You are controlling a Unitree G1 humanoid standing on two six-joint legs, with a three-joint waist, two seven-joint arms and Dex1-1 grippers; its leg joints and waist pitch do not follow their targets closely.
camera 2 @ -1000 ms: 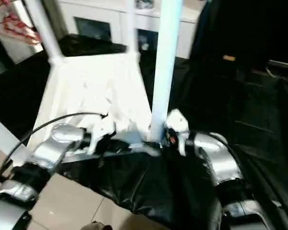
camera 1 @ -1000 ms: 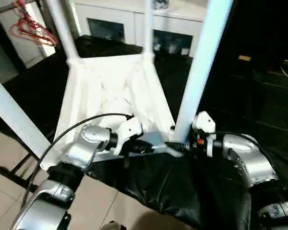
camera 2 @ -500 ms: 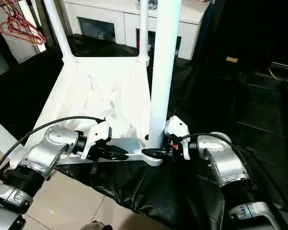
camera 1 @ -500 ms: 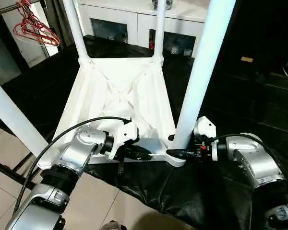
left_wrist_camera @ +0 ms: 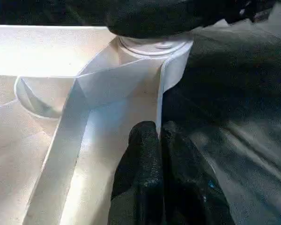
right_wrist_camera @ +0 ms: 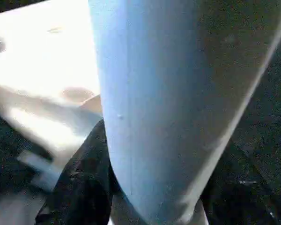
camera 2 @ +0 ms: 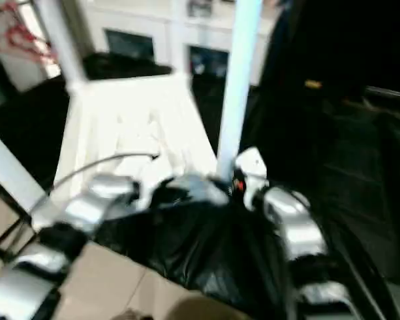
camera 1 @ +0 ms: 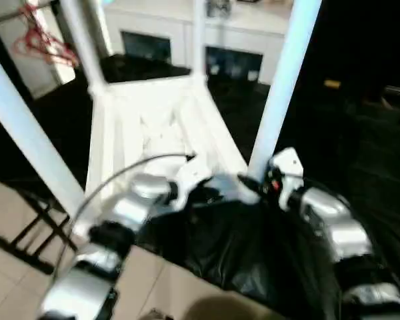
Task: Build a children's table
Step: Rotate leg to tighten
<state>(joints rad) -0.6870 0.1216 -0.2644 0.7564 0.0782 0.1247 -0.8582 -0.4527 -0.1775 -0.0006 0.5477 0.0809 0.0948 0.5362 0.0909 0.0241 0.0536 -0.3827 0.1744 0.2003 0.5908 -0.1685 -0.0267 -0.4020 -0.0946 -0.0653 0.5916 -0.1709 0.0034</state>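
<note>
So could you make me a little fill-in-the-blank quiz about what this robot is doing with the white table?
1. The children's table lies upside down with ____ legs standing up from its corners.
2. The left pincer is shut on the tabletop's ____.
3. The right pincer has one black finger on each side of a ____.
4. The cloth under the table is ____ in colour.

Missing words: four; rim; leg; black

Left gripper (left_wrist_camera: 158,136) jaws pressed together; right gripper (right_wrist_camera: 150,187) jaws parted, both silver forearms forward.
</note>
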